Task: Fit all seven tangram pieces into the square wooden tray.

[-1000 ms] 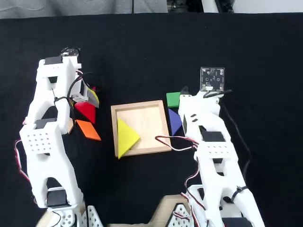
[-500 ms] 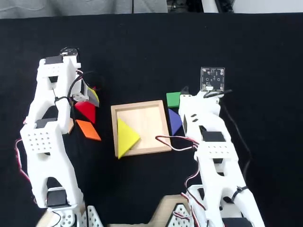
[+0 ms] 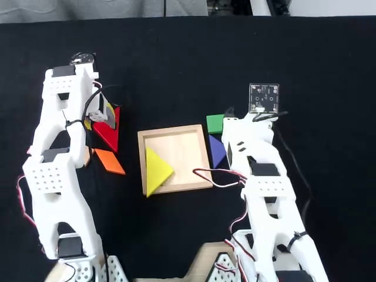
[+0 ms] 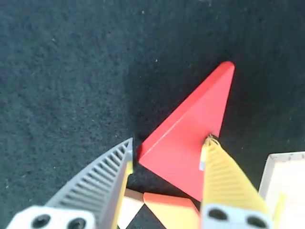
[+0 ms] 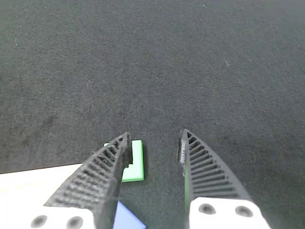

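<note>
Tangram pieces of flat painted wood count six in sight: one in the tray, five on the black surface (image 3: 176,70). Nearest, one yellow triangle (image 3: 157,170) lies in the square wooden tray (image 3: 182,141) along its left wall, its near corner at the rim. Just left of the tray sits one orange parallelogram (image 3: 109,161), with one pale tan piece (image 4: 129,210) beside it, partly under the left arm (image 3: 56,176). Just beside the tray's right wall, one blue piece (image 3: 217,151) shows partly under the right arm (image 3: 264,182).

Farther out, the left tool (image 4: 169,143) grips one red triangle (image 4: 190,129), grey finger (image 4: 109,176) at one corner, yellow finger (image 4: 224,181) on the opposite edge. One green square (image 3: 215,124) sits near the tray's far right corner. The right tool (image 5: 155,143) hangs above the surface by it, its two fingers apart and holding nothing. The small dark square is the right arm's wrist camera board.
</note>
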Controlling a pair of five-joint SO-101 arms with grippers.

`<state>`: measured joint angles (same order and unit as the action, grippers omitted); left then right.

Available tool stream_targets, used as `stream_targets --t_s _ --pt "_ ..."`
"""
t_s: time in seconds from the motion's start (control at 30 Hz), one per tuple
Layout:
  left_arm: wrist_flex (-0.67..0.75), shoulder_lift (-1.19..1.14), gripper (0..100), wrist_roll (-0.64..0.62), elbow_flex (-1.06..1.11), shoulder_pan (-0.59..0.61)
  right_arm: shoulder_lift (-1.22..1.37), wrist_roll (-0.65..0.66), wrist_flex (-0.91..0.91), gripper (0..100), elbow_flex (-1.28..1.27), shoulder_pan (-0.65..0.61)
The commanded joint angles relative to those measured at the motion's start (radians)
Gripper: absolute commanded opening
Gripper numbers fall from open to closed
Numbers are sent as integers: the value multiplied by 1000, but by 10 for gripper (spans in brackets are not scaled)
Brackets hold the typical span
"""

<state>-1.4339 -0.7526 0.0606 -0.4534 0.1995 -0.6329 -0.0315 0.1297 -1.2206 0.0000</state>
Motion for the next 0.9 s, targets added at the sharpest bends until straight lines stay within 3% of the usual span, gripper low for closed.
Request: stream_targets --t_s 0.0,0.13,0.87 --pt "-23 31 206 2 -2 -41 -1 -3 -21 168 54 -18" --pt "-86 74 206 68 4 -128 -1 -3 -21 168 56 -18" --pt "-167 247 205 -48 4 -381 -2 -3 -21 168 61 -14"
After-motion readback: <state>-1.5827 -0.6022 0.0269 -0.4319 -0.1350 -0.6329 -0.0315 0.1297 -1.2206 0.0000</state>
